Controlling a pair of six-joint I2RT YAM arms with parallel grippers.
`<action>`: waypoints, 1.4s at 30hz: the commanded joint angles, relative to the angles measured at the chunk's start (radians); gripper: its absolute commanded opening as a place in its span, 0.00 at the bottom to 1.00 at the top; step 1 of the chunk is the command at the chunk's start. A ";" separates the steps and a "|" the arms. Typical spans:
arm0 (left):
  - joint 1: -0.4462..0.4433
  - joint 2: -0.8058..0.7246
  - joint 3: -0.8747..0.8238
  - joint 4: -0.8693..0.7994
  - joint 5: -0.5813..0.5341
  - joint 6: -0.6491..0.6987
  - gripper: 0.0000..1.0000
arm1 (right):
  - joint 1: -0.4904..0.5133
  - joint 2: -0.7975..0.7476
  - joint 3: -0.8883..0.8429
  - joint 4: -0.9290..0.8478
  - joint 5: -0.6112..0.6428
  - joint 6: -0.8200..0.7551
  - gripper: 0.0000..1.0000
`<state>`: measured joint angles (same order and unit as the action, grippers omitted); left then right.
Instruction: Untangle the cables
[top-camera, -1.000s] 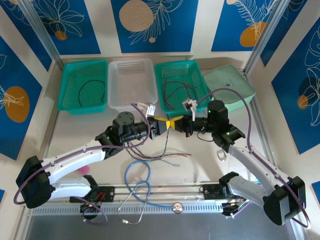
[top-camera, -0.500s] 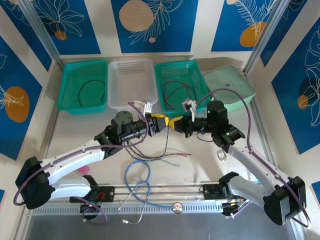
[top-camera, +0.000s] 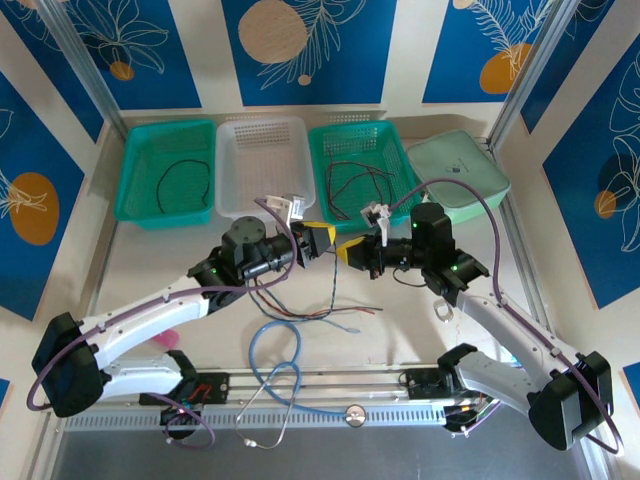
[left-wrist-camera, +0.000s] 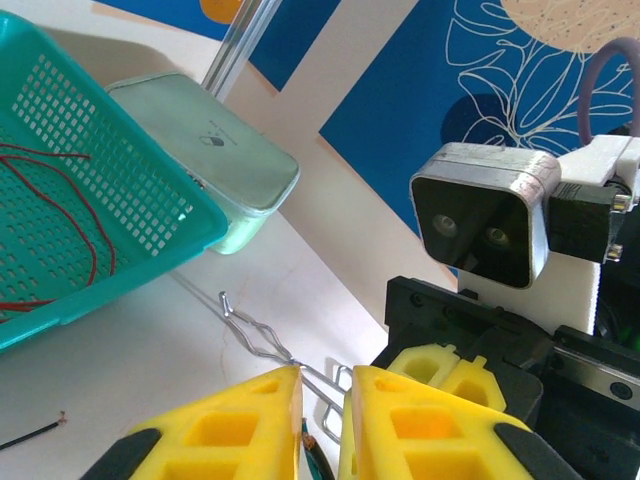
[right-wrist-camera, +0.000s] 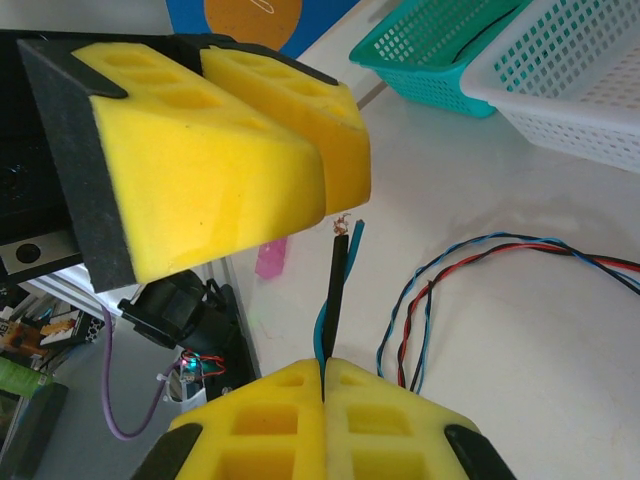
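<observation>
My right gripper (top-camera: 352, 251) (right-wrist-camera: 322, 372) is shut on a black cable (right-wrist-camera: 335, 290) and a blue one, whose bare ends stick up past its pads. My left gripper (top-camera: 318, 240) (left-wrist-camera: 322, 392) faces it a short way off, its jaws a narrow gap apart. The cable tips (left-wrist-camera: 312, 445) sit low in that gap and do not look pinched. In the right wrist view the left fingers (right-wrist-camera: 200, 170) hang just above the cable ends. From the grippers the strands drop to a loose red, black and blue tangle of cables (top-camera: 310, 313) (right-wrist-camera: 420, 310) on the table.
At the back stand a teal basket (top-camera: 140, 205) holding a black cable, a white basket (top-camera: 262, 205), a teal basket (top-camera: 395, 195) holding cables, and a pale green lid (top-camera: 458, 170). A thick light-blue tube (top-camera: 275, 365) loops near the front. A bent metal wire (left-wrist-camera: 260, 340) lies right.
The two grippers, touching a second ago, have drawn slightly apart; the left one shifted up and left. Its jaws widened briefly and narrowed again. The right stays shut on the cables.
</observation>
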<state>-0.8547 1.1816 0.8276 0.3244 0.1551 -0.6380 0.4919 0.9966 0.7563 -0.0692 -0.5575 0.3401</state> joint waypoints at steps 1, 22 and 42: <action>0.008 -0.010 0.035 -0.031 -0.007 0.023 0.24 | 0.009 -0.018 0.009 -0.023 -0.012 -0.022 0.00; 0.008 -0.066 0.032 -0.184 -0.092 0.031 0.00 | 0.030 0.001 0.022 -0.011 0.021 -0.030 0.00; 0.061 -0.197 -0.018 -0.331 -0.233 0.001 0.00 | -0.028 -0.137 -0.063 0.067 0.176 0.054 0.00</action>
<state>-0.8097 1.0145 0.8211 0.0216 -0.0341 -0.6308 0.4801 0.8890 0.7170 -0.0441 -0.4374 0.3569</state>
